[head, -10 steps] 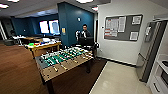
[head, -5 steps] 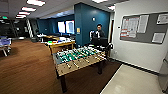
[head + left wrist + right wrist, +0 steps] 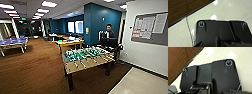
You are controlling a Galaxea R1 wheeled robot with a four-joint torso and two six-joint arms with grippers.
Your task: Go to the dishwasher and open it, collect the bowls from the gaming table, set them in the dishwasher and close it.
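Observation:
The dishwasher is out of view. A long pale-topped table with a yellowish edge stands behind the gaming table (image 3: 71, 44), the green-field foosball table (image 3: 86, 58). Small coloured things lie on it, too blurred to tell bowls among them. In the left wrist view my dark plate (image 3: 218, 32) hangs over pale tile floor (image 3: 233, 11) beside a strip of brown wood-look floor (image 3: 179, 10). The right wrist view has the same plate (image 3: 218, 74) over pale floor, with brown floor (image 3: 178, 62) alongside.
A person (image 3: 109, 33) stands behind a dark control rig (image 3: 110, 43) past the foosball table. A white wall with a notice board (image 3: 150, 27) runs along the right, above pale tile floor (image 3: 140, 83). A blue table (image 3: 12, 42) stands far left on brown floor (image 3: 32, 70).
The whole head picture has shifted right, so the camera has turned left. The steel appliance at the right edge has left the picture, and more of the brown floor shows.

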